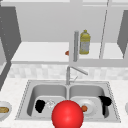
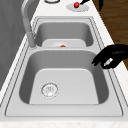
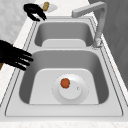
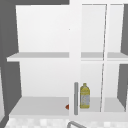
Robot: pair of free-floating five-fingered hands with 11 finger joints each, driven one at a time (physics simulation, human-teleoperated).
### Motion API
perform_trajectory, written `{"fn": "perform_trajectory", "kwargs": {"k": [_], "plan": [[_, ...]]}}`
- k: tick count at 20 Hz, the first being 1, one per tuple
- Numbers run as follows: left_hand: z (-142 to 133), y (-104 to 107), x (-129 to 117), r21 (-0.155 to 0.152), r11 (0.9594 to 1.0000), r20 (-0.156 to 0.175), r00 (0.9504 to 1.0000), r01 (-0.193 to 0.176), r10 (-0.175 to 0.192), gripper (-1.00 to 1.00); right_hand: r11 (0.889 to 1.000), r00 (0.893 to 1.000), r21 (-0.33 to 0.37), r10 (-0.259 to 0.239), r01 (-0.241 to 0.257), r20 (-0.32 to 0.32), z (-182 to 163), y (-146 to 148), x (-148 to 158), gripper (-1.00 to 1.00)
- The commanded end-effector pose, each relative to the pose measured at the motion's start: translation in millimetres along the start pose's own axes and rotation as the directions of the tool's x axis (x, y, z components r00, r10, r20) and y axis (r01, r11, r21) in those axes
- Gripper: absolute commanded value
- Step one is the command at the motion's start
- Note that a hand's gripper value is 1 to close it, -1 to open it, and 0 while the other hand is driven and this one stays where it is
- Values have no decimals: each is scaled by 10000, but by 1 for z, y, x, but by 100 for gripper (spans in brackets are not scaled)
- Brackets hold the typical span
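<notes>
My left hand (image 1: 40, 105) hovers at the front of the left basin with its fingers curled and nothing in them; the left side view shows the hand (image 2: 112, 56) above that basin's front rim. My right hand (image 1: 105, 101) hangs over the right basin's front right corner with fingers straight and spread (image 3: 12, 57). A white plate (image 3: 75, 93) lies in the right basin and carries a small orange-red fruit (image 3: 65, 83). A large red ball (image 1: 67, 115) shows close in front of the front camera.
The faucet (image 1: 68, 75) rises behind the divider. A bowl with bread (image 1: 3, 110) stands on the left counter. A plate (image 2: 81, 8) with a small red ball (image 2: 76, 4) is on the right counter. The cabinet shelf holds a yellow bottle (image 4: 84, 96) and a small red thing (image 4: 67, 107).
</notes>
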Motion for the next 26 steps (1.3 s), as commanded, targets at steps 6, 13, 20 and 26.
{"fn": "perform_trajectory", "kwargs": {"k": [6,13,20,26], "plan": [[0,0,0,0,10000,0,10000,0,0,0,9996,9996,5,286,-286,83,56,-21,-4,-100],[0,0,0,0,10000,0,10000,0,0,0,9997,9997,-12,251,-251,42,98,-29,-3,-100],[0,0,0,0,10000,0,10000,0,0,0,9998,9999,-186,122,-121,41,136,-14,3,-100],[0,0,0,0,10000,0,10000,0,0,0,9942,9998,-1058,197,-192,32,176,13,15,-100]]}}
